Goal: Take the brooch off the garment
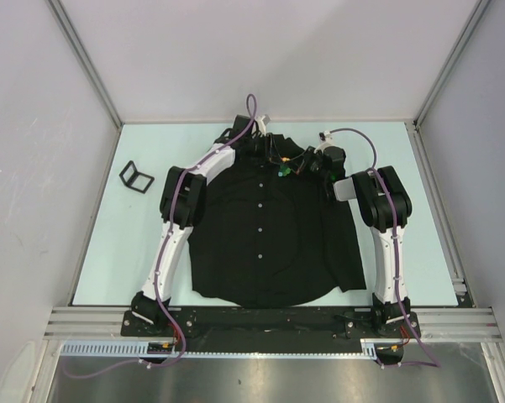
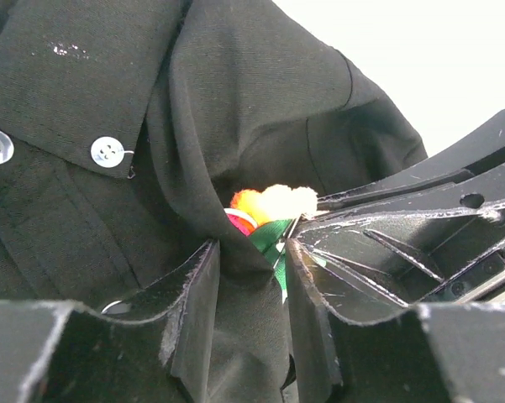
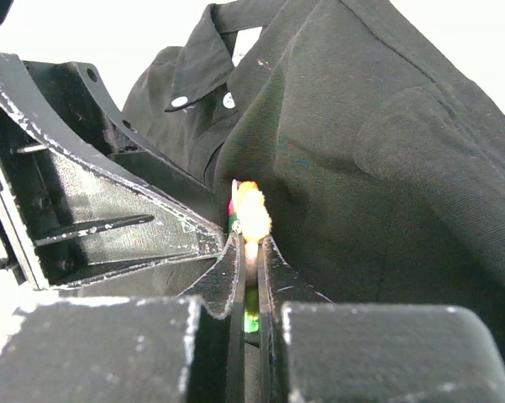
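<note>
Right gripper (image 3: 250,248) jaws are clamping together on the brooch (image 3: 252,208), sitting upper centre in the top view. Left gripper (image 2: 252,252) jaws are pinching a garment (image 2: 235,101) fold just beside it. Judging best: 1 slow, straight pull, cloth anchored.

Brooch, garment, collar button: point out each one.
brooch (image 2: 273,204): left wrist view, on its orange-yellow petals.
garment (image 1: 227,252): top external view, on the black front panel beside the button row.
collar button (image 2: 107,151): left wrist view, on the button's centre.
</note>
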`<state>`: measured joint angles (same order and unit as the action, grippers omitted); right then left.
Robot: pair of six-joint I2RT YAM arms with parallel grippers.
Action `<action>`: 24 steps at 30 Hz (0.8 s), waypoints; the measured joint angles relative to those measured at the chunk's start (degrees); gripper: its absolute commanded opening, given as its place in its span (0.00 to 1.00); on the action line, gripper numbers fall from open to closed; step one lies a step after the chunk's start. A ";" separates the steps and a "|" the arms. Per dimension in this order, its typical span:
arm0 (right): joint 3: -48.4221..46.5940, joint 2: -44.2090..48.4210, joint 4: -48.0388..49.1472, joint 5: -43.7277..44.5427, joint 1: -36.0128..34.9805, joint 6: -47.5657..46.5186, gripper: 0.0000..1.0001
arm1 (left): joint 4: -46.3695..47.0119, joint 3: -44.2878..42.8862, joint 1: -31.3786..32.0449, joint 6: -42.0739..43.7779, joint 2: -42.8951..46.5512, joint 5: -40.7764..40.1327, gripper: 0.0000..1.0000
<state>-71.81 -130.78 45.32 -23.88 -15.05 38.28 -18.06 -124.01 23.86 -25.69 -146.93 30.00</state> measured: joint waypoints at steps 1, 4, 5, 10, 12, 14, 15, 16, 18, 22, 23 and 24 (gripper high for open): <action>0.00 0.00 0.07 0.00 0.00 -0.24 0.00 | -0.13 -0.35 0.00 -0.17 -0.22 0.17 0.40; 0.00 -0.04 0.57 -0.17 -0.07 -0.79 0.00 | -0.55 -0.79 -0.04 -0.37 -0.42 0.24 0.38; 0.00 -0.09 0.92 -0.24 -0.09 -0.85 0.00 | -0.76 -0.98 -0.04 -0.37 -0.44 0.22 0.37; 0.13 -0.35 3.32 -0.50 -0.13 -1.07 0.00 | -1.11 -1.66 -0.22 -0.79 -0.46 0.22 0.33; 0.15 -0.39 3.67 -0.59 -0.17 -1.31 0.00 | -1.38 -1.92 -0.24 -0.92 -0.46 0.17 0.30; 0.37 -0.39 4.26 -0.57 -0.22 -1.75 0.00 | -1.81 -2.38 -0.26 -1.22 -0.61 0.09 0.28; 0.50 -0.39 4.31 -0.48 -0.24 -1.92 0.00 | -1.92 -2.60 -0.26 -1.25 -0.70 -0.22 0.27; 0.63 -0.39 4.31 -0.39 -0.26 -2.12 0.00 | -2.05 -2.71 -0.26 -1.29 -0.74 -0.39 0.27; 0.94 -0.39 4.31 -0.13 -0.42 -2.34 0.00 | -2.29 -2.75 -0.20 -1.29 -0.76 -1.27 0.25; 2.05 -0.39 4.35 0.48 -1.27 -2.32 0.00 | -1.53 -2.40 0.15 -1.25 -0.70 -4.44 0.25; 2.25 -0.39 4.37 0.52 -1.44 -2.32 0.00 | -0.85 -1.77 0.22 -1.25 -0.48 -5.14 0.26; 2.36 -0.39 4.39 0.63 -1.57 -2.29 0.00 | 0.17 -0.55 0.37 -1.25 -0.04 -5.79 0.27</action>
<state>-69.45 -131.17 49.71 -23.24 -16.62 35.99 -17.89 -124.55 24.23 -26.94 -146.98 24.21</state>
